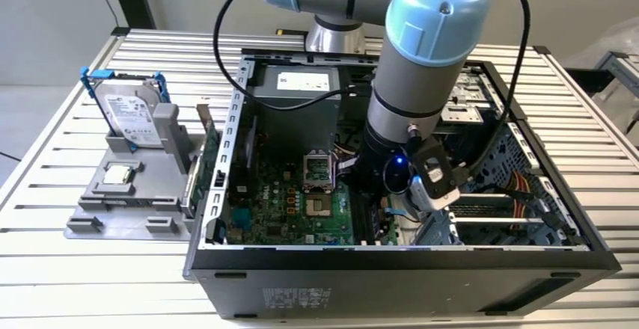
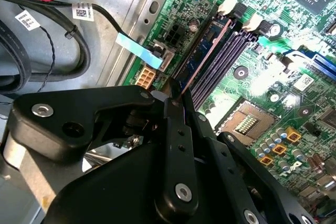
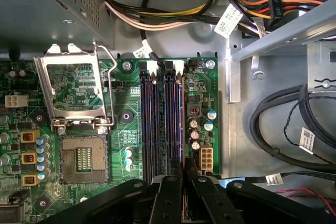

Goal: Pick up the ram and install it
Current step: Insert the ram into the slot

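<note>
The ram (image 2: 207, 51) is a thin bluish stick seen edge-on, standing in the outermost of the black memory slots (image 3: 157, 124) on the green motherboard (image 1: 274, 209). In the first wrist view the ram (image 3: 181, 124) runs along the slot nearest the case wall. My gripper (image 2: 176, 98) is shut on the middle of the stick, its black fingers (image 3: 173, 184) pressed to either side. In the exterior view the arm's wrist (image 1: 399, 142) reaches down into the open computer case, over the slots.
An open processor socket (image 3: 84, 156) lies beside the slots. Cable bundles (image 3: 173, 14) and the power supply (image 1: 299, 90) crowd the case's far end, and a drive cage (image 1: 499, 217) stands at the exterior view's right. A grey holder with a hard drive (image 1: 135, 116) sits outside the case.
</note>
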